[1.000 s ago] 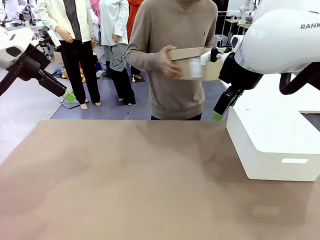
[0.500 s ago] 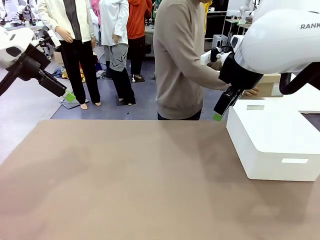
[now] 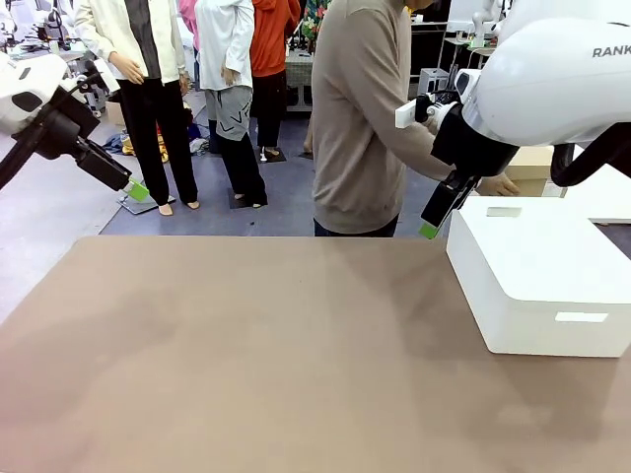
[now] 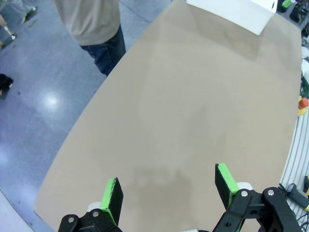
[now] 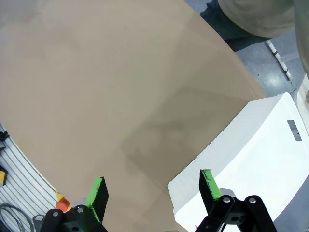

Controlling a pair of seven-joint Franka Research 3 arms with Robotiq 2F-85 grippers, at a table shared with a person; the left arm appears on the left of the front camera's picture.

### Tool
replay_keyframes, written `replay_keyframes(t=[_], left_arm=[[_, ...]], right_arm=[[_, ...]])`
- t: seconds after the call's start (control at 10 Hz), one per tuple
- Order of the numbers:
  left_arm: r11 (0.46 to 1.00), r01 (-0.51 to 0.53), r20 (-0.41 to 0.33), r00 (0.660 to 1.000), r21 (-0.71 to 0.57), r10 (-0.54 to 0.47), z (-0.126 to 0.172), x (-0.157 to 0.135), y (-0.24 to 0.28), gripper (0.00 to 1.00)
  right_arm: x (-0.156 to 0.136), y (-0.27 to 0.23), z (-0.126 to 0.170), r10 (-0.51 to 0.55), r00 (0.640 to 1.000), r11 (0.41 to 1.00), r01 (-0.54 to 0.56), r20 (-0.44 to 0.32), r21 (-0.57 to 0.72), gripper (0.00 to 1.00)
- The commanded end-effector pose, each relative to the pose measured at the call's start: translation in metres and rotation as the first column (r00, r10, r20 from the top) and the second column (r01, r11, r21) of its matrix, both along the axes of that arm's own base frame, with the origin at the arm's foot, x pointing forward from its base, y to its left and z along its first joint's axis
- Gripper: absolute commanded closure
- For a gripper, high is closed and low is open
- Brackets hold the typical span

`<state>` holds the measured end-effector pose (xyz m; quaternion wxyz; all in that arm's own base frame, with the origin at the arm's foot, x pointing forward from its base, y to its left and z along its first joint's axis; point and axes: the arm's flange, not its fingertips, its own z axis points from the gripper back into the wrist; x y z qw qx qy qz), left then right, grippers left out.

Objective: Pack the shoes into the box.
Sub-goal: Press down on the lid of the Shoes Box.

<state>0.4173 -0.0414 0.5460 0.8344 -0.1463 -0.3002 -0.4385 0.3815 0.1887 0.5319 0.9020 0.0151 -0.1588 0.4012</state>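
The shoes are out of view. Part of the tan cardboard box [image 3: 533, 164] shows at the far right, behind my right arm, with the person's hand [image 3: 499, 184] beside it. High over the table's left far corner hangs my left gripper [image 3: 135, 188]; in its wrist view the left gripper [image 4: 169, 186] is open and holds nothing, with bare tabletop below. My right gripper [image 3: 429, 229] hovers by the near left corner of the white block. Seen from its wrist, the right gripper [image 5: 153, 188] is open too, with nothing between its green fingers.
A large smooth white block-shaped box [image 3: 540, 273] stands on the right side of the brown table [image 3: 256, 345]. A person in a beige sweater [image 3: 360, 118] stands at the far edge, turned toward the right. The white block [image 5: 251, 154] lies just under my right gripper.
The person, who held the cardboard box in front of the chest, has turned to the right and brought it down behind my right arm. Both arms have stayed still.
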Motion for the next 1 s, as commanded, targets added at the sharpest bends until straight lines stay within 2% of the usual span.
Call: replay_keyframes(t=[0.0, 0.9], left_arm=[[1.0, -0.007, -0.003, 1.0, 0.004, 0.007, 0.0011, 0.0005, 0.0014, 0.0], [1.0, -0.007, -0.003, 1.0, 0.004, 0.007, 0.0011, 0.0005, 0.0014, 0.0]], right_arm=[[0.0008, -0.0009, 0.001, 0.003, 1.0, 1.0, -0.003, 0.001, -0.001, 0.0], [0.0008, -0.0009, 0.001, 0.003, 1.0, 1.0, -0.003, 0.001, -0.001, 0.0]])
